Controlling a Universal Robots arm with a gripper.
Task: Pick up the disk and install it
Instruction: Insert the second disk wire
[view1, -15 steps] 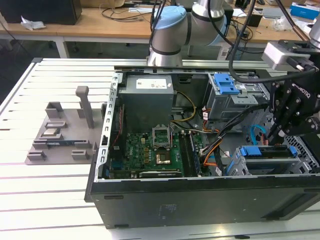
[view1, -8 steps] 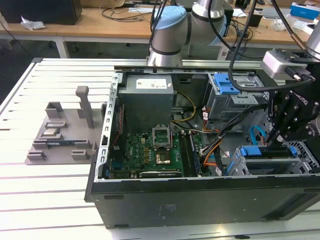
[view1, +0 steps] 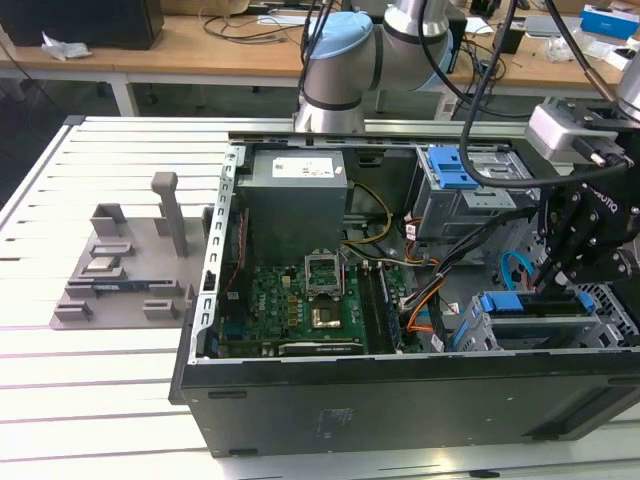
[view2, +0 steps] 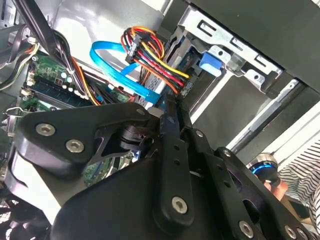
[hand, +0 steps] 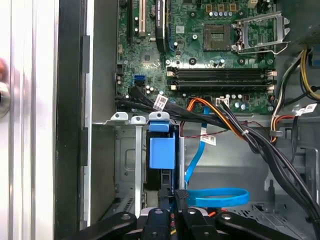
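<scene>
The disk (hand: 162, 155), a flat drive in a bright blue plastic carrier, stands on edge in a slot of the grey sheet-metal drive cage (hand: 122, 150) at the front corner of the open black tower case (view1: 400, 400); in the exterior view its blue edge (view1: 525, 302) lies at that view's right, low in the chassis. The black, bolt-studded gripper (hand: 172, 197) hangs directly over the carrier's end, its narrow fingertips (hand: 165, 192) drawn close together at the blue plastic; whether they actually clamp it cannot be told from these views. A flat, glossy light-blue data cable (hand: 220, 196) loops just beside the fingers, and a bundle of red, yellow, orange and black power wires (view2: 152, 55) hangs near the cage. Either could plausibly snag on the linkage or get pinched against the carrier if the arm shifts sideways, and a carrier sitting slightly askew in its thin metal rails may well jam rather than seat. Beyond lie the green, densely studded motherboard (view1: 290, 300) and a matte grey metal power-supply box (view1: 295, 205), with a ribbed blue plastic latch piece (view1: 455, 168) on the upper bay.
</scene>
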